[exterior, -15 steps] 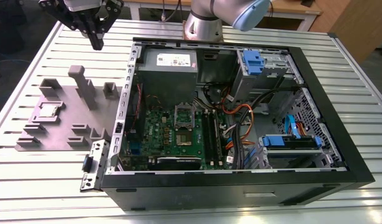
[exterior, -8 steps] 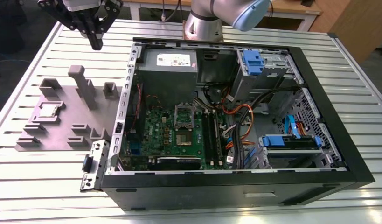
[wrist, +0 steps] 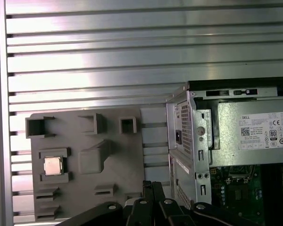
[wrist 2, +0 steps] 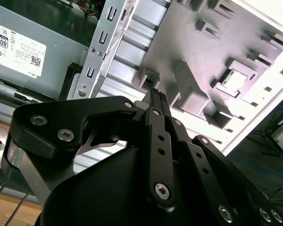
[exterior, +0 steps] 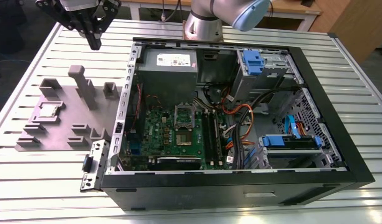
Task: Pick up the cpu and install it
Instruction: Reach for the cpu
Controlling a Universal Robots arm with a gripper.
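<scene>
One cpu point(exterior: 49, 110) parked in its pocket on the grey holder plate point(exterior: 54, 133), just beside the open pc case point(exterior: 209, 193) on the bench point(exterior: 41, 186), tool point(exterior: 93, 45) hanging well apart from it, closed up tight on nothing

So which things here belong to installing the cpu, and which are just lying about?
Job: cpu, in its grey holder; gripper, shut, above the table; motherboard in the open case.
Lying about: power supply, cables, blue drive brackets.
</scene>
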